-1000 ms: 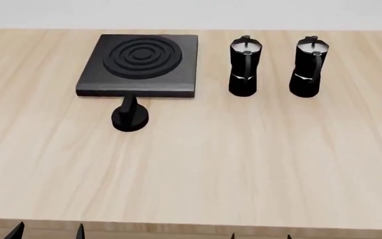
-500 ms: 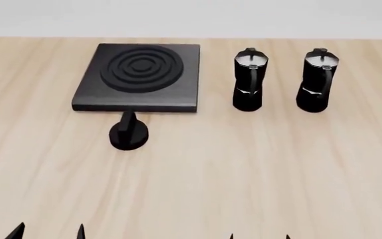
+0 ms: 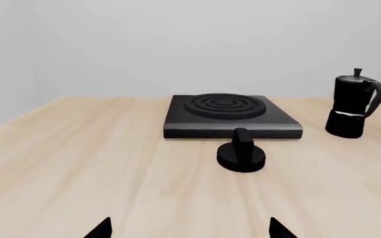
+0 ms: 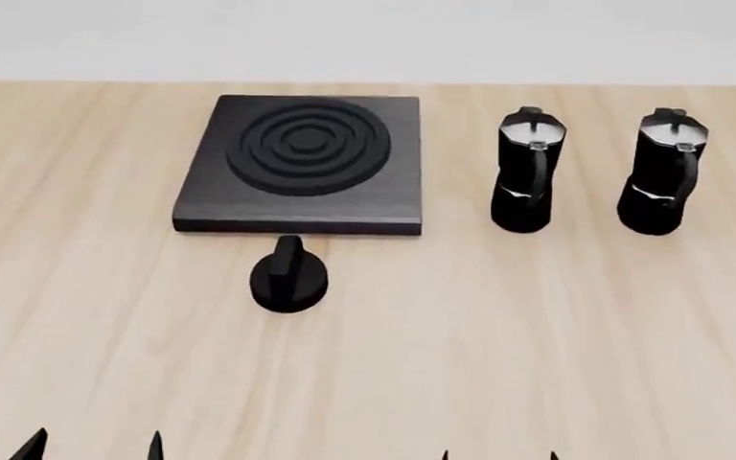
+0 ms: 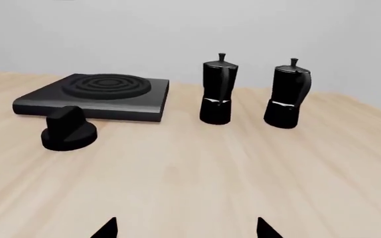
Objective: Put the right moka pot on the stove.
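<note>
The right moka pot (image 4: 658,173) is glossy black and stands upright at the far right of the wooden table; it also shows in the right wrist view (image 5: 287,94). A look-alike pot (image 4: 525,172) stands to its left, also in the right wrist view (image 5: 218,89) and the left wrist view (image 3: 352,104). The stove (image 4: 302,163), a dark square slab with ring burner, lies left of both pots. My left gripper (image 4: 92,448) and right gripper (image 4: 498,454) are open and empty at the near edge, far from the pots.
A black oval knob (image 4: 288,276) sits on the table just in front of the stove, also in the left wrist view (image 3: 241,154) and the right wrist view (image 5: 68,130). The wooden table (image 4: 496,335) spreads between the grippers and the objects.
The head view has shifted: stove, knob and both pots now sit lower and further right in it, and the table's front edge has left the view. The fingertips keep their places.
</note>
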